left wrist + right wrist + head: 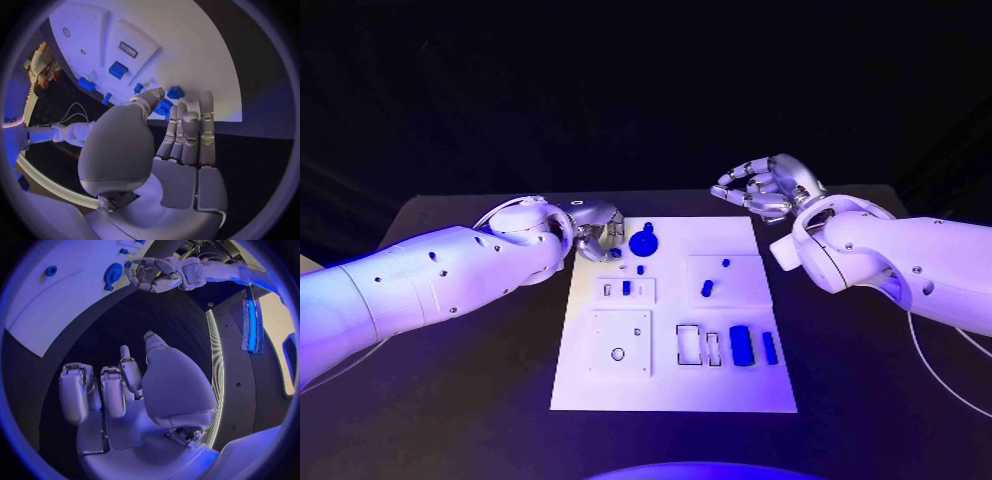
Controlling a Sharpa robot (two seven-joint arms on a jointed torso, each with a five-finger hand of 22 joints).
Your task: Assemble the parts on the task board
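At the board's far-left corner, a small blue part (pixel 163 106) sat between the still-open thumb and fingers of the left hand (pixel 593 232). Curled fingers of the right hand (pixel 769 186) were held empty above the table beyond the task board (pixel 678 385).

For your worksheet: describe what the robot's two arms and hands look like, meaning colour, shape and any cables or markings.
Both arms are smooth, rounded white shells dotted with small dark screw holes. Each ends in a silver, segmented, many-fingered robot hand: the left robot hand and the right robot hand. A thin pale cable trails beside the right arm.
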